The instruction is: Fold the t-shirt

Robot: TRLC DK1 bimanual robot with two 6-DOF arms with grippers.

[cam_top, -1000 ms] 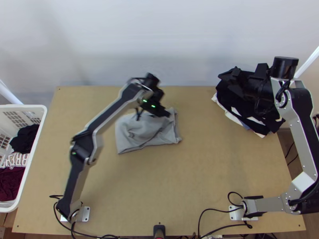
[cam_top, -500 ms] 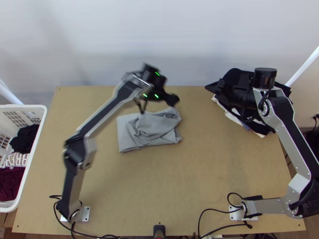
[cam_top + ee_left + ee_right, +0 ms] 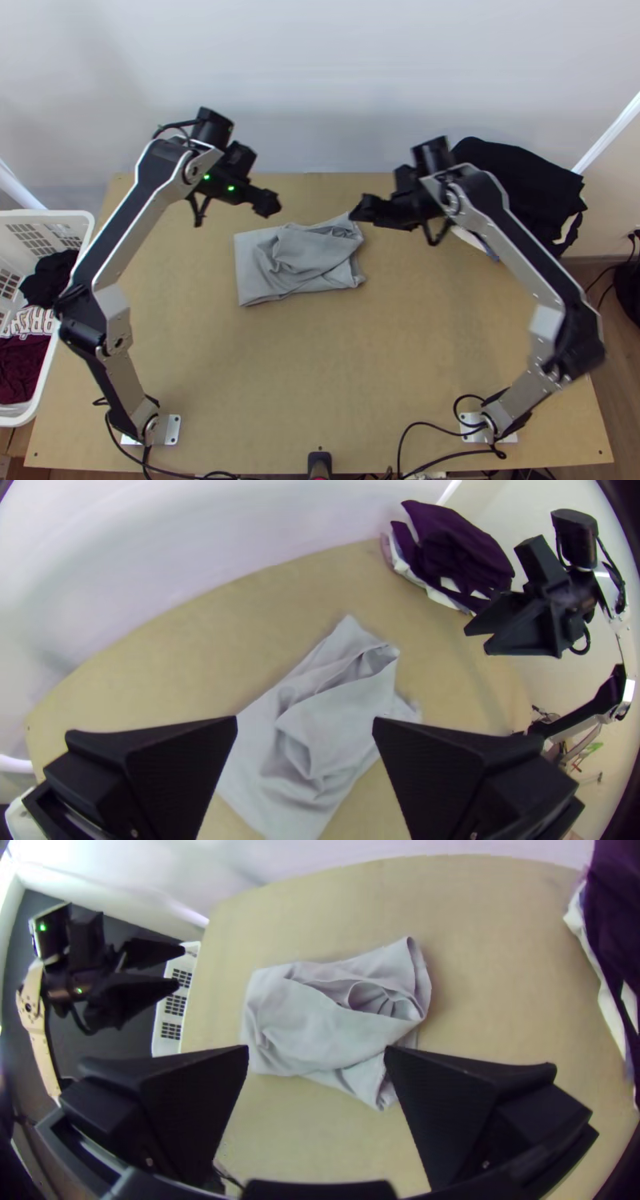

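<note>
Grey t-shirt [image 3: 300, 260] bunched on the table [image 3: 336, 368]; both claws empty and wide open.
Left claw [image 3: 267, 205]: broad black fingers well apart, nothing gripped, standing above the table past the shirt's far edge. Right claw [image 3: 363, 211]: fingers likewise well apart, nothing gripped, at the shirt's far corner on the right; contact cannot be determined from the top view. The shirt lies nearer the arm bases than either claw, mostly between them, gathered into a compact shape with rumpled, overlapping layers. A pile of dark clothes [image 3: 516, 192] lies to the right of the right claw; a white laundry basket [image 3: 50, 214] holding garments stands left of the left claw.
</note>
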